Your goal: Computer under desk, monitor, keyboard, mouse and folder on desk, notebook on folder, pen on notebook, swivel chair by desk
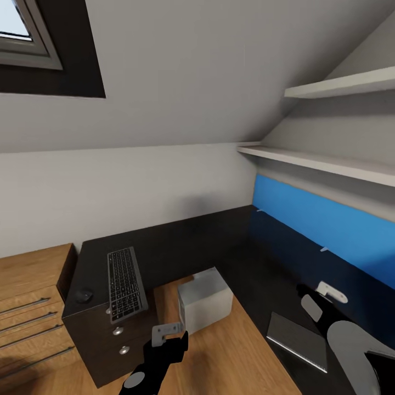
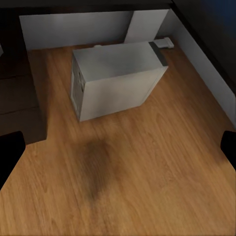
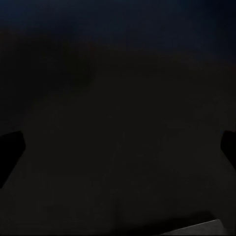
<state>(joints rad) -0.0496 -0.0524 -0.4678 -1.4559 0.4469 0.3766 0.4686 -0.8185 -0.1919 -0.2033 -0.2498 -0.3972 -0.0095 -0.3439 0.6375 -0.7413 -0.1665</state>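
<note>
Two arms reach forward over the black L-shaped tabletop (image 1: 219, 241) in the attic bedroom, under a sloped grey ceiling with a dark-framed skylight (image 1: 33, 38) at upper left. The keyboard (image 1: 125, 283) lies on the left wing of the tabletop, running front to back, and the small black mouse (image 1: 84, 295) sits just to its left, near the edge. Below them are black drawers with round silver knobs (image 1: 118, 331). The light grey computer (image 1: 204, 300) tower stands on the wooden plank floor (image 1: 230, 351) in the corner recess of the tabletop, partly tucked beneath its edge; in the left wrist view the computer (image 2: 118, 78) stands upright on the planks, well apart from the fingers. The left gripper (image 1: 170, 336) hovers over the floor in front of the tower, its fingers (image 2: 10, 152) spread wide and holding nothing. A thin grey-white notebook (image 1: 299, 340) lies flat on the right wing of the tabletop, beside the right arm. The right gripper (image 1: 321, 293) hangs above that dark surface near the bright blue back panel (image 1: 329, 225); its fingers (image 3: 10, 150) are parted and empty. Light wooden cabinets (image 1: 30, 307) stand at far left, and two white shelves (image 1: 329, 162) run above the blue panel.
</note>
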